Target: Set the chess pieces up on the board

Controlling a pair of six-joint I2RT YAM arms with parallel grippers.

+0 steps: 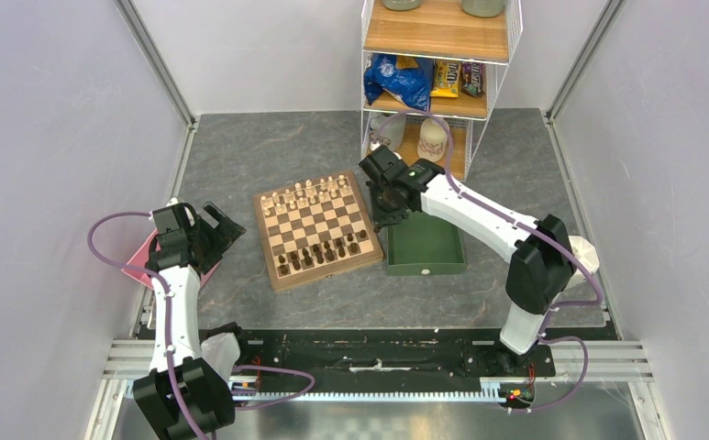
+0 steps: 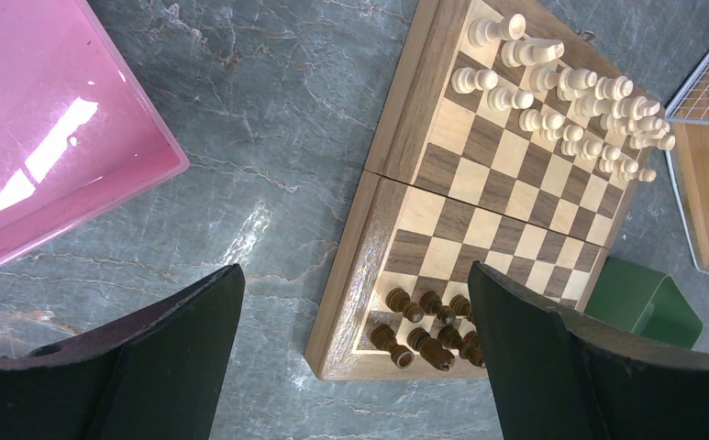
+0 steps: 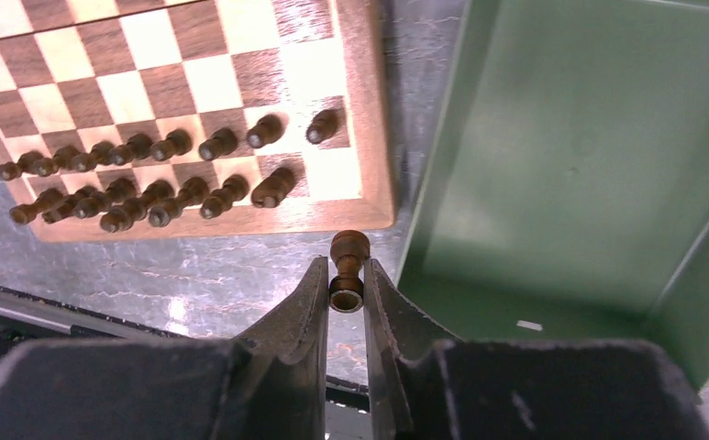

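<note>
Only the right wrist camera shows the catch: the right gripper (image 3: 345, 270) is pinched nearly closed on a single dark-brown chess piece (image 3: 348, 249). Its round head juts past the fingertips, over the strip of grey table (image 3: 240, 275) between the chessboard (image 3: 361, 110) corner and the green tray (image 3: 570, 147). From overhead the gripper hides that piece. The other dark chessmen (image 3: 217, 144) stand in two rows along the board's near side, just beyond the fingertips. The cream chessmen (image 2: 561, 87) opposite appear only in the other two views. The left gripper (image 2: 355, 284) hangs wide open, holding nothing, between a pink tray (image 2: 48, 119) and the board, its fingers cut off by the frame.
</note>
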